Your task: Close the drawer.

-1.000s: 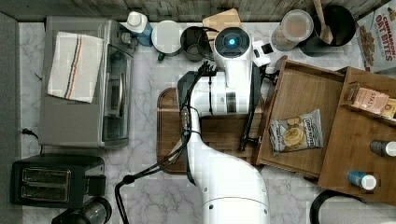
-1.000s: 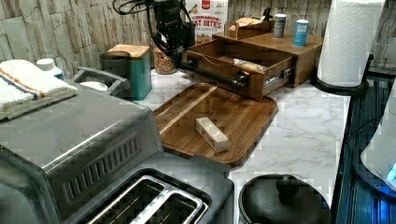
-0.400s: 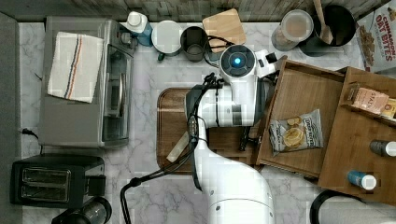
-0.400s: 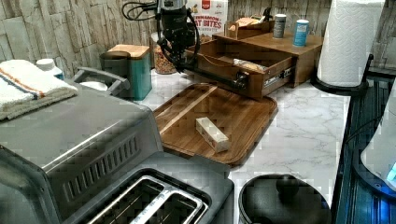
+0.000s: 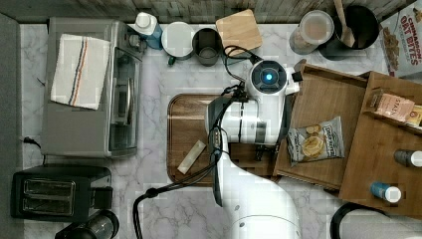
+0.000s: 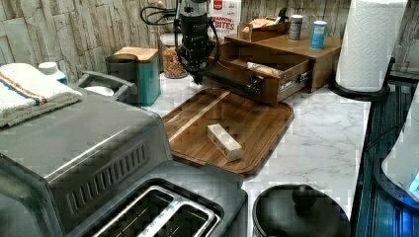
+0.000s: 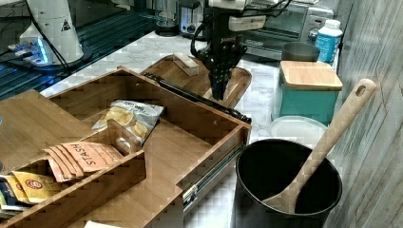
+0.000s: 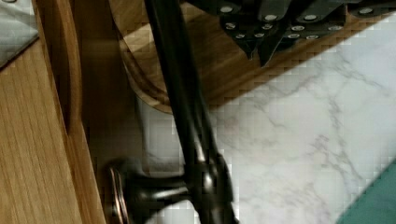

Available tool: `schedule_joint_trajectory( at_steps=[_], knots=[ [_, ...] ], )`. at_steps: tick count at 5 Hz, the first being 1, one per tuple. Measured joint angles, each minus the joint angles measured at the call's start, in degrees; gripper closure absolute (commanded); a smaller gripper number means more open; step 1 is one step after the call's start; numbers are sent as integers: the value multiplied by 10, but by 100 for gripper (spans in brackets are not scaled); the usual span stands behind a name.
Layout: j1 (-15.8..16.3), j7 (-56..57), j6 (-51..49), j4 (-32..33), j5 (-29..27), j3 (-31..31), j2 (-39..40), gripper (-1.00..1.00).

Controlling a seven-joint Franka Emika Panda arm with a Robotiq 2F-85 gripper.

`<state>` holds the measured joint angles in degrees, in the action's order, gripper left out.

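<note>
the drawer (image 5: 326, 104) is showing medium-brown wood with a dark bar handle (image 8: 187, 112). the tray (image 6: 247, 123) is looking darker brown. the counter (image 5: 159, 79) is showing white marble with grey veins. the towel (image 5: 79, 72) is lying white with red and blue stripes. the canister (image 7: 309, 102) is showing teal.

I see my white arm (image 5: 259, 209) reaching forward, its wrist bent so the gripper (image 7: 219, 92) points straight down. The two black fingers (image 8: 261, 44) sit pressed together at the tips, with nothing held between them.
</note>
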<state>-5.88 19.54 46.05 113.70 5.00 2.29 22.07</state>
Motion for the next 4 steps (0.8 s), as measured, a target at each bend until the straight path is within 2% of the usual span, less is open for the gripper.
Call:
schedule_joint_trajectory(
  at_steps=[2,4],
  knots=[
    [-21,31,1,15,0,0,0,100],
    [-27,157,-18,12,9,0,-3,100]
  ],
)
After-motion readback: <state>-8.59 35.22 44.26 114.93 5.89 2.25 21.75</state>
